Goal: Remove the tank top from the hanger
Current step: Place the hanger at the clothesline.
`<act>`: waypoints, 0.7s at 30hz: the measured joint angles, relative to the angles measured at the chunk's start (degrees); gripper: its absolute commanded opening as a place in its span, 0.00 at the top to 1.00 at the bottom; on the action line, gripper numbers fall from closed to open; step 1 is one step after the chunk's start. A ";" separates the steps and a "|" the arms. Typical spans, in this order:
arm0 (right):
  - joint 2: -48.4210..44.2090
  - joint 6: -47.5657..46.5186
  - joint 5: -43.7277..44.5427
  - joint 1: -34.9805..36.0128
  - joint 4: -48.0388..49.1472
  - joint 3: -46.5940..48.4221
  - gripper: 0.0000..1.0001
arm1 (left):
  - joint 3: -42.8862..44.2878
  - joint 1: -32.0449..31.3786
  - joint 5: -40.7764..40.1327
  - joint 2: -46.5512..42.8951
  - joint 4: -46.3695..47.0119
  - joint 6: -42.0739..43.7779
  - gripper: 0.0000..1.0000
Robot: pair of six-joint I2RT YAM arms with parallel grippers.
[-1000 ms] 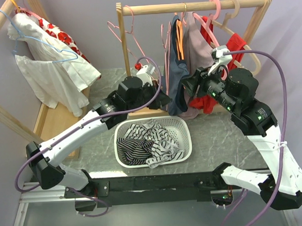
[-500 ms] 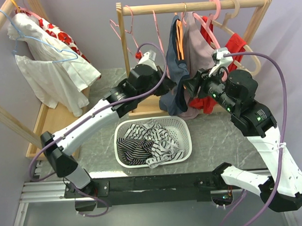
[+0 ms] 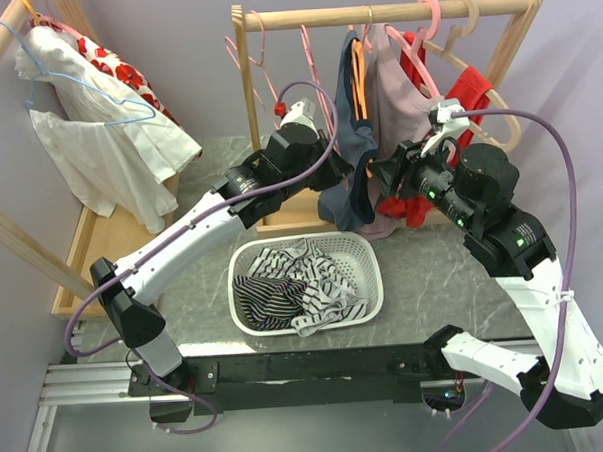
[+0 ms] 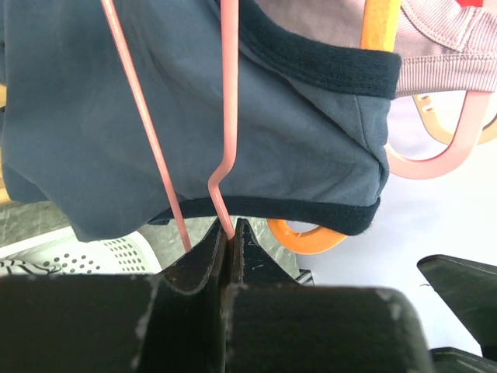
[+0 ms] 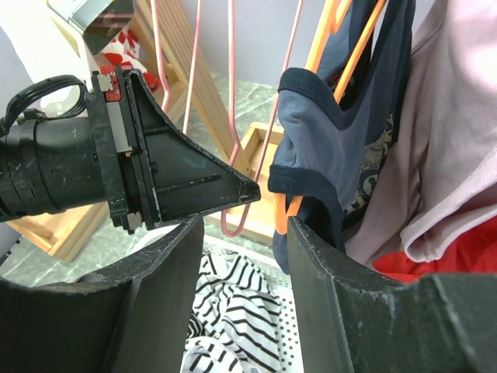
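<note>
Navy tank top (image 3: 356, 134) hung on orange hanger (image 4: 380, 23) at rail. Left claw (image 4: 230, 227) pinched thin pink hanger (image 4: 227, 116) wire just beside it. Right claw (image 5: 245, 225) spread, empty, near hem. Best seemed: left steady, right taking fabric only, clear of both hangers.

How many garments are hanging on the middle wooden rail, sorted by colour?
Navy tank top: 1
Pale pink top: 1
Red garment: 1
Total: 3
</note>
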 measured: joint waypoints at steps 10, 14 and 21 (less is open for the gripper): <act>0.00 0.22 -0.59 -0.02 0.33 -0.39 0.45 | 0.24 0.02 -0.35 -0.04 -0.92 0.50 0.99; 0.11 0.24 -0.92 -0.04 0.42 -0.79 0.45 | -0.72 0.04 -0.44 -0.74 -0.66 0.50 0.99; 0.17 0.24 -1.18 -0.04 0.79 -0.79 0.45 | -2.58 0.07 -0.48 -2.89 0.20 0.52 0.99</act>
